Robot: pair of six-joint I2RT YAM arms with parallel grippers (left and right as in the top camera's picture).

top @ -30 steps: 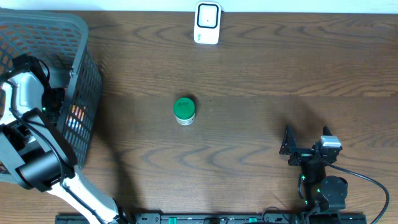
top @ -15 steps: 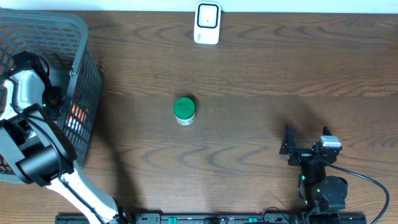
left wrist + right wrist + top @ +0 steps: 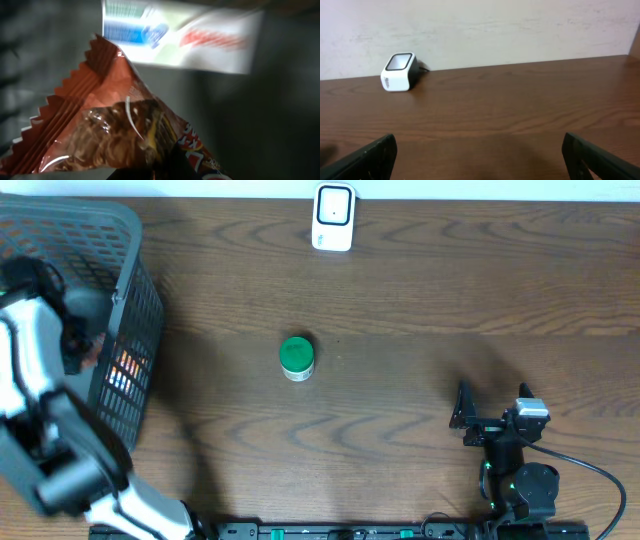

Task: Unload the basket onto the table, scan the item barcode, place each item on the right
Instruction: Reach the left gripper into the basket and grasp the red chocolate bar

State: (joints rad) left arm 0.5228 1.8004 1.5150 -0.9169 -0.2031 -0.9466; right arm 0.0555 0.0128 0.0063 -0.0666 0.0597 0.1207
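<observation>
The left gripper [image 3: 85, 345] sits inside the gray mesh basket [image 3: 135, 240] at the table's left end. Its dark fingertips show at the bottom of its own wrist camera view, and the jaws are closed, and by the look of it they are closed on the orange snack packet [image 3: 107, 120] that fills the lower part of that view. The packet lies slantwise, its serrated end seal pointing up and to the left. No barcode shows on the face in view. Just behind it in the basket lies a white carton [image 3: 180, 37] with blue and red print.

Outside the basket wall, a green-lidded jar [image 3: 296, 357] stands near the table's middle. The white barcode scanner [image 3: 333, 217] is at the far edge, well to the right of the basket and beyond the jar. The carry probably stays at the basket, where the jaws soon open again.

The right gripper [image 3: 480, 155] rests wide open and empty at the near right, facing the scanner from well apart.
</observation>
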